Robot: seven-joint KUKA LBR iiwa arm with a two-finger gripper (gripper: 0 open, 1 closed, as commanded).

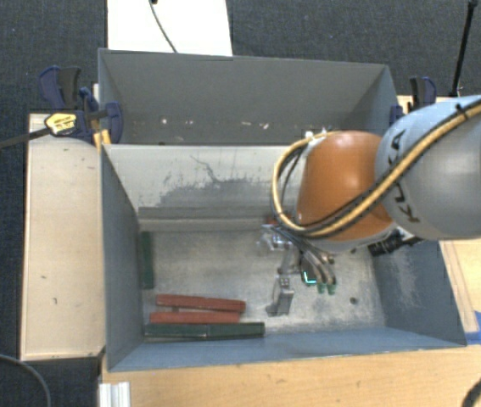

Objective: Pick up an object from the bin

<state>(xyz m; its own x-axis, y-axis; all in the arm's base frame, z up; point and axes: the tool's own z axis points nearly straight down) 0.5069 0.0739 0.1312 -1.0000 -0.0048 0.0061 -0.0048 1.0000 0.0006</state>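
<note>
I count 2 red-brown bars low left in view, lying side by side and touching. 1 long dark green bar lies parallel just beside them on the near side. 1 short dark green bar lies crosswise further left, apart from those 3. Dark carpet lies at the left and the back, with a black cable across it at left.

Bin plain grey with pale scuff streaks on its back wall, two red-brown bars, dark green bar, dark green strip, orange wrist cover, light grey arm, yellow and black cables, silver gripper.
</note>
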